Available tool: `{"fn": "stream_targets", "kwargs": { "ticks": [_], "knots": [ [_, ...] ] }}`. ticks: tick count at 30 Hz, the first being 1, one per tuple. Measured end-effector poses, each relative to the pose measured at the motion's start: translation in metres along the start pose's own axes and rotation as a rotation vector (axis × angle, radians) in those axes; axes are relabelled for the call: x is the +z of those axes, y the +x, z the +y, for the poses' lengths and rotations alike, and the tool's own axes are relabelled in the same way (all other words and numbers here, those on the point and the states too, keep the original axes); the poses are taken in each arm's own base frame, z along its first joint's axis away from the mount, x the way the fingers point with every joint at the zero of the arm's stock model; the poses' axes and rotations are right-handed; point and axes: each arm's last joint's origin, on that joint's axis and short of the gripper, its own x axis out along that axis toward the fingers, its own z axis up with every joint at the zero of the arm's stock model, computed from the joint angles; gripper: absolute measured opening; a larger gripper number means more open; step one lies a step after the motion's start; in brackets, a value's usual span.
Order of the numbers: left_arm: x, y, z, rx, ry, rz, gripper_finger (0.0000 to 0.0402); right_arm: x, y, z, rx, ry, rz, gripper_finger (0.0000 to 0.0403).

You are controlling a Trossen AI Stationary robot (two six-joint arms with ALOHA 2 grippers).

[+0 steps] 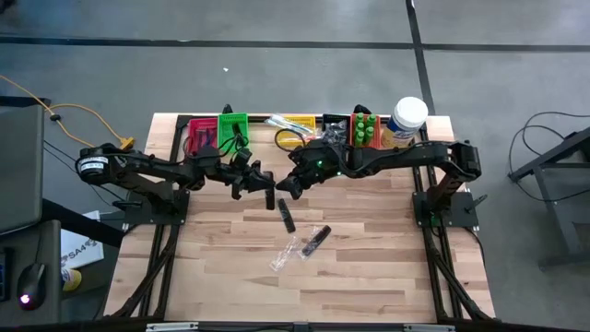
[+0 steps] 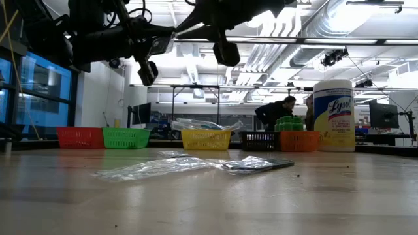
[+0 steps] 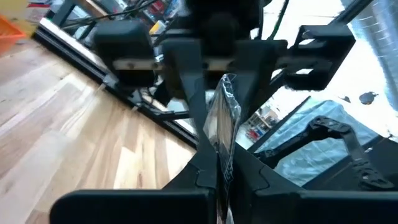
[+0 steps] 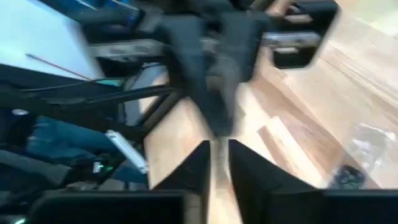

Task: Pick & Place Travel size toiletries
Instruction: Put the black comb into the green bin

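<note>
Both arms meet in mid-air above the table [image 1: 369,277], towards its back half. The left gripper [image 1: 267,192] has its fingers pressed together on a clear wrapper [image 3: 222,127], which stands up between them (contents not legible; possibly a wrapped toothbrush). The right gripper [image 1: 288,185] faces it, tip to tip; its fingers [image 4: 249,163] stand a narrow slit apart, and I cannot tell whether they touch the wrapper.

On the table below lie a slim black tube [image 1: 287,218], a second dark item [image 1: 316,239] and a clear packet [image 1: 286,254], close together.

Along the back edge stand a red bin [image 2: 80,137], green bin [image 2: 126,138], yellow bin [image 2: 206,139], black bin [image 2: 259,140] and orange bin [image 2: 300,140] holding green bottles [image 2: 288,124], then a white jar [image 2: 334,115].
</note>
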Motion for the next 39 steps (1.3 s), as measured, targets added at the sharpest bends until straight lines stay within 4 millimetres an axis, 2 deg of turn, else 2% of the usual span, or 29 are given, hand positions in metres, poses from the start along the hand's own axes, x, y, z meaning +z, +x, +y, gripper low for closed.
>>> {"fn": "stream_targets", "kwargs": {
  "ticks": [7, 11, 14, 18, 22, 30, 34, 39],
  "knots": [
    [0.003, -0.004, 0.008, 0.052, -0.027, -0.004, 0.0004, 0.014, -0.032, 0.013, 0.023, -0.035, -0.044, 0.0168],
    [0.017, -0.015, 0.018, 0.121, -0.040, -0.061, 0.0004, 0.024, -0.060, 0.016, -0.008, -0.024, -0.082, 0.0231],
    [0.030, -0.029, 0.029, 0.242, -0.067, -0.086, 0.0004, 0.030, -0.085, 0.017, -0.063, -0.016, -0.126, 0.0257],
    [0.052, -0.049, 0.042, 0.467, -0.103, -0.094, 0.0004, 0.034, -0.106, 0.017, -0.143, -0.038, -0.191, 0.0268],
    [0.072, -0.068, 0.052, 0.759, -0.120, -0.070, 0.0004, 0.037, -0.114, 0.015, -0.187, -0.039, -0.223, 0.0264],
    [0.118, -0.088, 0.045, 1.186, -0.034, -0.070, 0.0004, 0.036, -0.117, 0.010, -0.227, -0.052, -0.206, 0.0257],
    [0.121, -0.101, 0.050, 1.353, -0.045, -0.086, 0.0004, 0.036, -0.117, 0.009, -0.258, -0.066, -0.210, 0.0256],
    [0.117, -0.108, 0.072, 1.418, -0.104, -0.050, 0.0004, 0.036, -0.117, 0.009, -0.266, -0.091, -0.212, 0.0256]
  ]
}}
